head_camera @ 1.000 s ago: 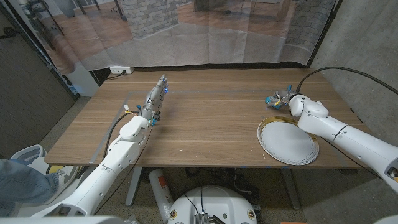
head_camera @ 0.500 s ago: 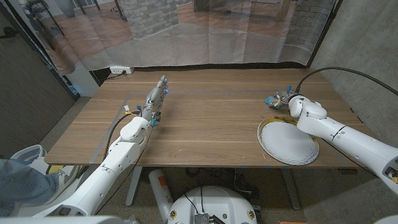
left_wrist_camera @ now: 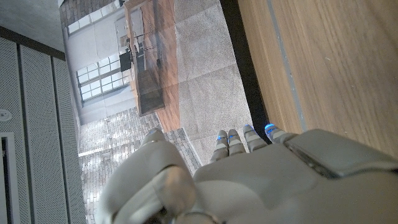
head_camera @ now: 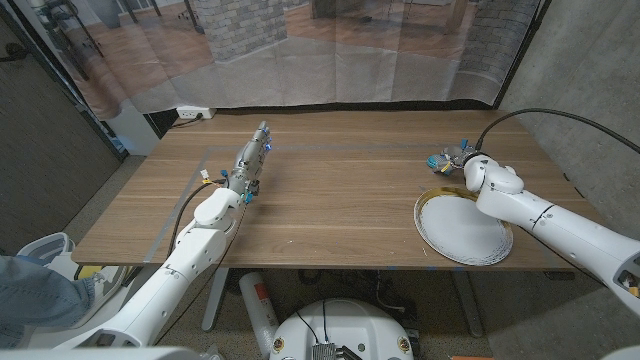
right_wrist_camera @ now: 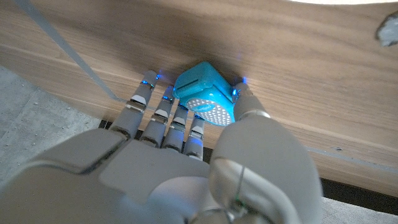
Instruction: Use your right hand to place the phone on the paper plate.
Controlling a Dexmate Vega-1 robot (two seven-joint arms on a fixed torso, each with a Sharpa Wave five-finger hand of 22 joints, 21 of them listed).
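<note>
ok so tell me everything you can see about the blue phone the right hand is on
The phone is a small bright turquoise block with rounded corners and a patch of white dots on one face, plastic by the look of it. It lies on the wooden table, just beyond the paper plate, not on it. The right hand has its fingers on one side of it and its thumb on the other. In the head view the hand hides most of it.

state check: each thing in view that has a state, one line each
phone: on the table beyond the plate, between the right hand's thumb and fingers; not clearly lifted.
paper plate: nothing on it, flat on the table.
right hand: closing around the phone; firm grip cannot be told.
left hand: holds nothing, fingers straight and together, reaching out over the table.
</note>
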